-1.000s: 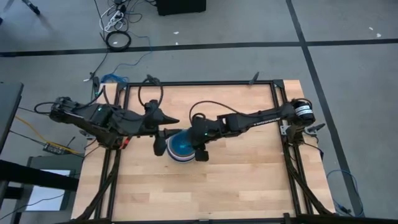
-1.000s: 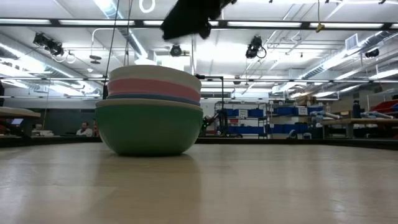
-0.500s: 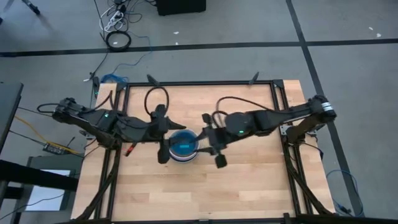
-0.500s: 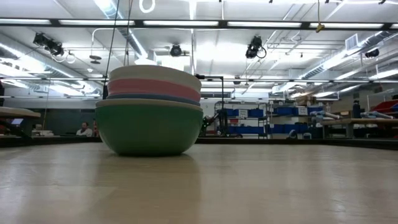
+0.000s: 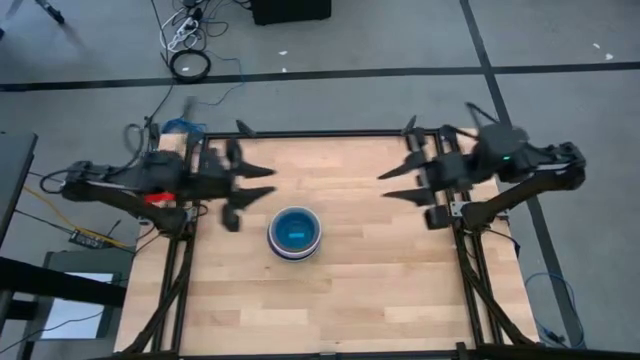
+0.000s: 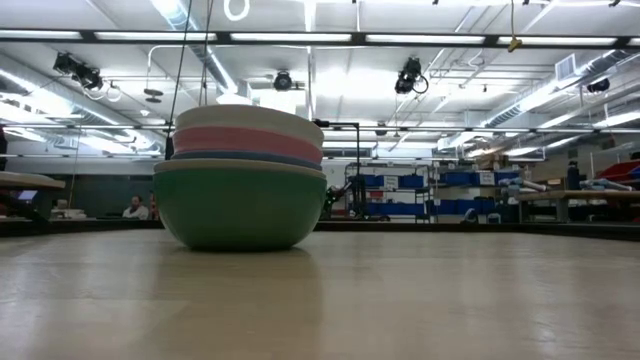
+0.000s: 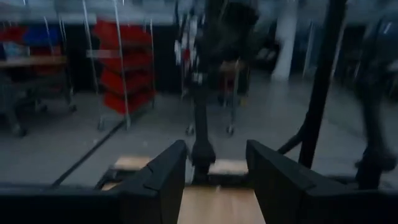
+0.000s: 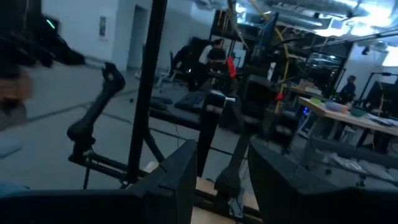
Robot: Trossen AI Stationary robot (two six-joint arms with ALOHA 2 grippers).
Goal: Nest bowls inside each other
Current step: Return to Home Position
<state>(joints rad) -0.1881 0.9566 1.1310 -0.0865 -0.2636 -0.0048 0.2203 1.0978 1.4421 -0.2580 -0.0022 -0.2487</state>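
The bowls stand nested in one stack (image 5: 295,232) at the table's middle. From above, the innermost bowl shows blue (image 5: 295,228). In the low view the stack (image 6: 240,180) shows a green bowl (image 6: 240,208) at the bottom, resting by its base on the wood, with a pink band (image 6: 250,140) and a pale rim above. My left gripper (image 5: 268,181) hangs open to the stack's far left, and my right gripper (image 5: 385,188) hangs open to its far right. Both point level toward each other. Nothing is between the fingers in the left wrist view (image 7: 214,180) or in the right wrist view (image 8: 221,180).
A black frame (image 5: 320,133) runs round the wooden table top (image 5: 380,280). Bare wood lies on all sides of the stack. Cables and a power strip (image 5: 185,35) lie on the floor beyond the far edge.
My right gripper has risen from over the stack and drawn back toward the table's right and far edges, tipping to level. My left gripper has pulled away from the stack toward the left and far edges. The stack has stayed where it was.
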